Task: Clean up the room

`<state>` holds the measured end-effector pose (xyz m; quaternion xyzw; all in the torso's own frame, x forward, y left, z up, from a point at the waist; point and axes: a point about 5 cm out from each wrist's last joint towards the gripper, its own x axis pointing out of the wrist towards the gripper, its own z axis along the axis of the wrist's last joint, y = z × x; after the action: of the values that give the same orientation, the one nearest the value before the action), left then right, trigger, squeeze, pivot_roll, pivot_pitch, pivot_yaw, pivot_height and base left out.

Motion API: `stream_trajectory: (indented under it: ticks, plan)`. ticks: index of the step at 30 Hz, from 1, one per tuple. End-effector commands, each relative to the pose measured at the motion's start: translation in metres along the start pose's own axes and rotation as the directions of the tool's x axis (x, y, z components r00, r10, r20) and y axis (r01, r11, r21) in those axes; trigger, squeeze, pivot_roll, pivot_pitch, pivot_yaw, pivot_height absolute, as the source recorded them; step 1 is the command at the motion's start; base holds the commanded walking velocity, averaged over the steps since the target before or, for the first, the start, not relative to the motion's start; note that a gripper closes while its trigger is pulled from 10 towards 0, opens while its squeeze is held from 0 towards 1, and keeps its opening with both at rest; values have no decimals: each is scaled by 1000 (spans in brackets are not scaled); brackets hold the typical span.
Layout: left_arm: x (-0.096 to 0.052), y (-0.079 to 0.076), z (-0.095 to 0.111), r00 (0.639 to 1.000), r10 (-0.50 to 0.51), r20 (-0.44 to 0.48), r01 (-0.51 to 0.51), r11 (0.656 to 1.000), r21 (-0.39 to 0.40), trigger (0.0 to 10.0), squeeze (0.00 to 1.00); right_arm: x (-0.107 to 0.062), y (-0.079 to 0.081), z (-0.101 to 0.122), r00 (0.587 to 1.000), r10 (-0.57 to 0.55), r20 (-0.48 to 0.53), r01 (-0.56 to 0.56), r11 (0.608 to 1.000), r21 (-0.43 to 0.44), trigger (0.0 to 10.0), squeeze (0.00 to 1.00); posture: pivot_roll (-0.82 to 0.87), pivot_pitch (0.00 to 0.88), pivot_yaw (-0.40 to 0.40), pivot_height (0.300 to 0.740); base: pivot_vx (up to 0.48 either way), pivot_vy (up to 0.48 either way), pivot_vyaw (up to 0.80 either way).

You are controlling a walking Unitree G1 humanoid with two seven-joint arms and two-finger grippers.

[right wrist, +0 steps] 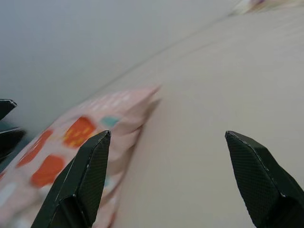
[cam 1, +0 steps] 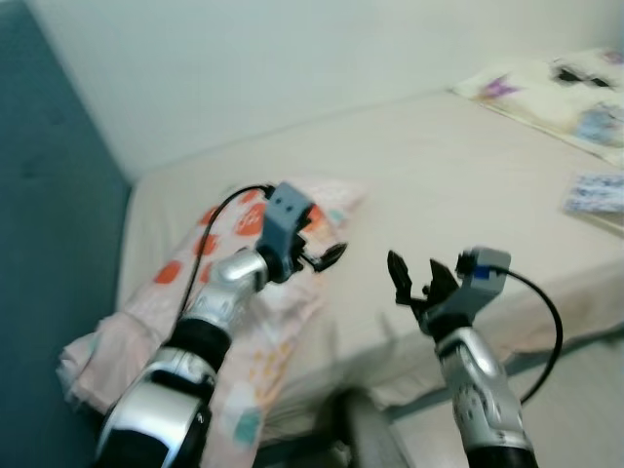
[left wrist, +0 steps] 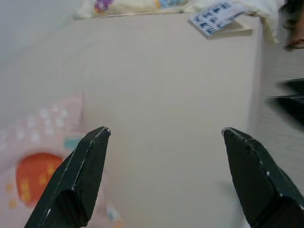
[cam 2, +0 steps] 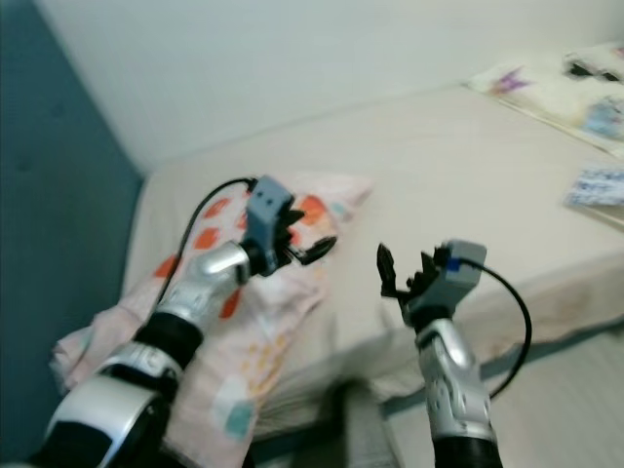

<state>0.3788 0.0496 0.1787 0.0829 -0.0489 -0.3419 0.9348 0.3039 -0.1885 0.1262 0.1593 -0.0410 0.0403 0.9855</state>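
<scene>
Both claws spread wide, left claw (cam 1: 327,255) over the pink pillow (cam 1: 244,322), right claw (cam 1: 414,278) beside it above the bed (cam 1: 448,185), so I'd grab the pillow's edges, not its middle.

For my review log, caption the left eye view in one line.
Both grippers, left and right, open above a beige bed beside a pink patterned pillow.

A pink pillow (cam 1: 244,292) with orange and teal patches lies on a cream bed (cam 1: 458,185).
</scene>
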Motion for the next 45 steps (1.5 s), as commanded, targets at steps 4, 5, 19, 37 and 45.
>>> stream_trajectory:
  ticks: [4, 5, 19, 37, 45]
  plan:
    - [7, -12, -15, 990, 106, -91, -99, 992, 79, 10000, 0, -5, 8, -12, 999, 10, -37, -9, 1000, 25, 10000, 0, -234, 194, 110, 580, 0, 0, -586]
    - [7, -12, -15, 990, 106, -91, -99, 992, 79, 10000, 0, -5, 8, -12, 999, 10, -37, -9, 1000, 25, 10000, 0, -234, 194, 110, 580, 0, 0, 0]
    - [6, -2, -31, 879, 431, -203, -374, 889, 265, 10000, 0, -7, 13, -15, 999, 11, -50, -9, 999, 30, 10000, 0, -223, 213, 100, 580, 0, 0, 0]
    - [22, 5, -2, 838, 510, -195, -458, 851, 257, 10000, 0, -33, 27, -26, 995, 2, -97, 3, 998, 57, 10000, 0, -276, 336, 126, 580, 0, 0, 0]
    - [37, -21, 14, 911, 403, -90, -337, 851, 404, 10000, 0, -44, 30, -26, 994, -14, -111, 22, 998, 65, 10000, 0, -276, 397, 127, 580, 0, 0, 0]
